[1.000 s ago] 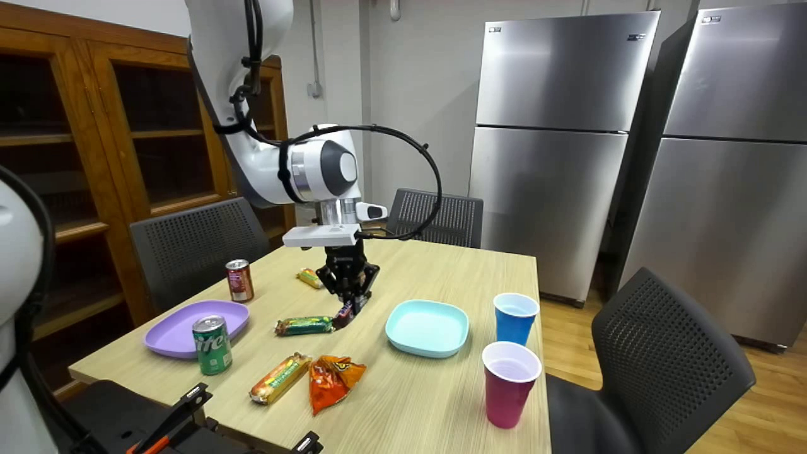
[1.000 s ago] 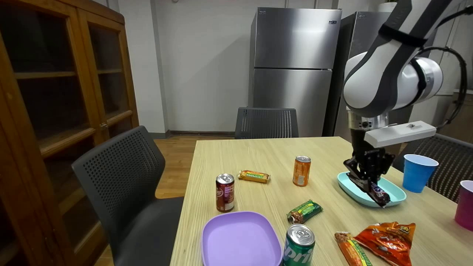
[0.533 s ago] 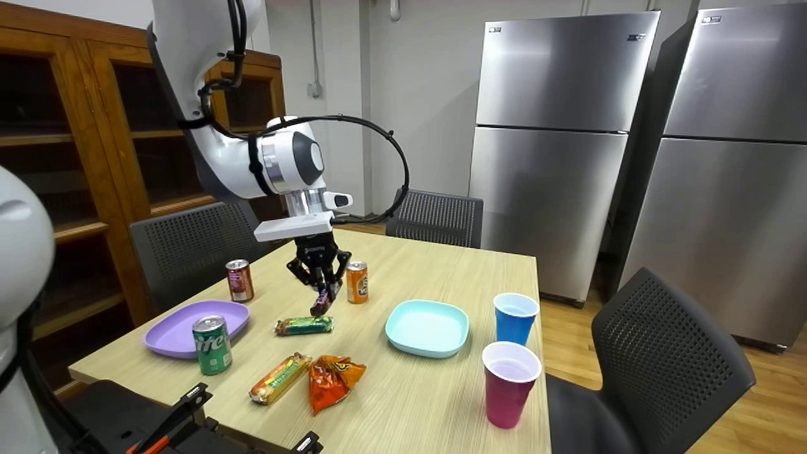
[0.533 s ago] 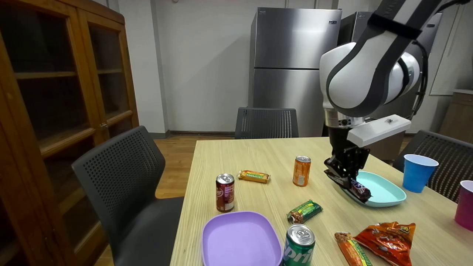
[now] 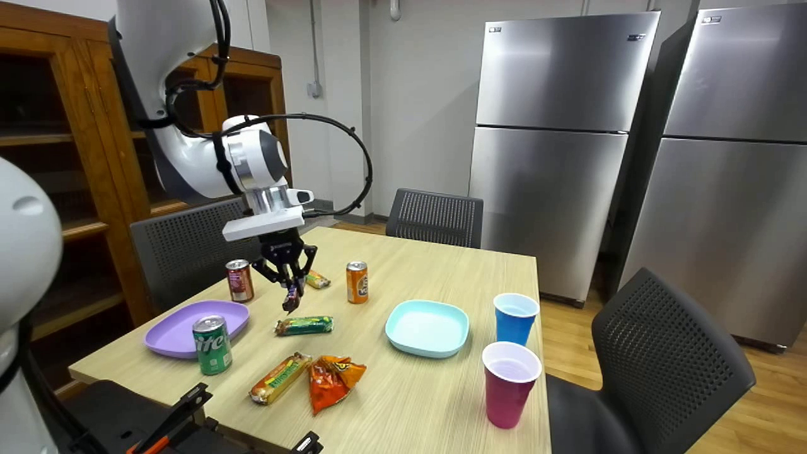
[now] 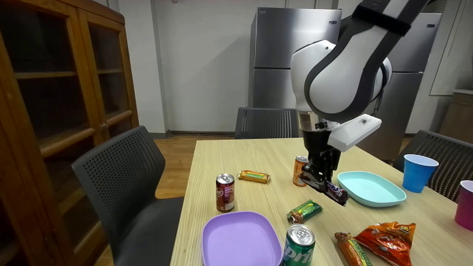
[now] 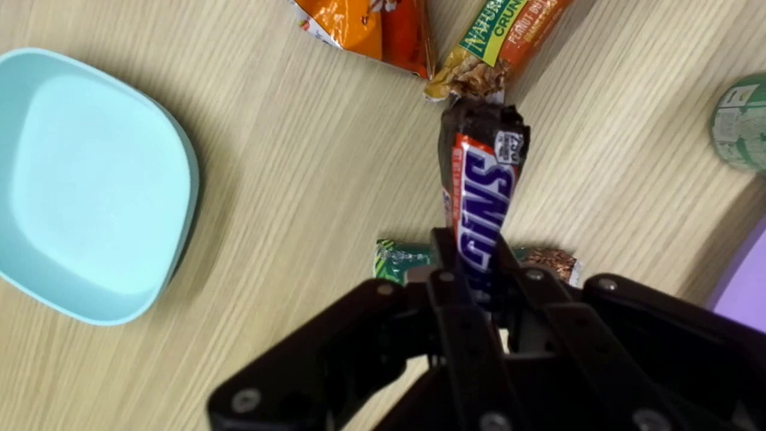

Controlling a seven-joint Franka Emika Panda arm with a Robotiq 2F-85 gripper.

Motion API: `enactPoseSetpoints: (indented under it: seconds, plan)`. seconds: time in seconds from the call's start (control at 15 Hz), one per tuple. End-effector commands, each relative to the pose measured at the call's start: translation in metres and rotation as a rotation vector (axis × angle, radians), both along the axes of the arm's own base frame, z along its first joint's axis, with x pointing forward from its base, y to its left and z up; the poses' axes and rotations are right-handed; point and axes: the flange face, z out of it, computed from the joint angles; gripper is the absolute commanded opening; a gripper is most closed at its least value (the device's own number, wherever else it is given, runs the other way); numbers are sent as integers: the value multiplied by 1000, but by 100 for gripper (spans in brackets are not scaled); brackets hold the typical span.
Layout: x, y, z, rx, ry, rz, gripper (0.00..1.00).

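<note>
My gripper (image 7: 473,245) is shut on a dark-wrapped Snickers bar (image 7: 482,185), which sticks out beyond the fingertips. In both exterior views the gripper (image 5: 293,284) (image 6: 322,177) holds the Snickers bar (image 5: 291,301) (image 6: 337,193) above the table. A green-wrapped bar (image 5: 304,325) (image 6: 305,211) lies below, partly hidden by the fingers in the wrist view (image 7: 400,260). A purple plate (image 5: 179,325) (image 6: 240,240) and a teal plate (image 5: 427,328) (image 6: 371,188) (image 7: 96,185) stand on either side of it. An orange can (image 5: 357,282) is partly behind the gripper in an exterior view (image 6: 298,173).
A green Sprite can (image 5: 212,347) stands beside the purple plate, a dark red can (image 5: 239,280) behind it. A yellow-wrapped bar (image 6: 254,176), an orange-wrapped bar (image 5: 280,378) and an orange chip bag (image 5: 334,381) lie around. Blue (image 5: 515,325) and magenta (image 5: 507,391) cups stand near an edge.
My gripper has moved left in both exterior views with the Snickers bar held, away from the teal plate's side, and a little higher. The things on the table have not moved.
</note>
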Motion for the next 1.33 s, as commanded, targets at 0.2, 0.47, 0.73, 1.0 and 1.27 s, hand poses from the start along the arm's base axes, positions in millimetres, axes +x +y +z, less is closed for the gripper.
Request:
enactPoseSetpoints:
  seconds: [0.2, 0.47, 0.73, 1.0, 1.27]
  plan:
    - [-21, 52, 5, -44, -1, 273, 4]
    - [-33, 86, -1, -38, 5, 396, 4]
    - [-39, 114, -11, -24, 26, 450, 4]
    - [-42, 142, -21, -25, 27, 488, 4]
    - [-48, 166, -27, -12, 37, 534, 4]
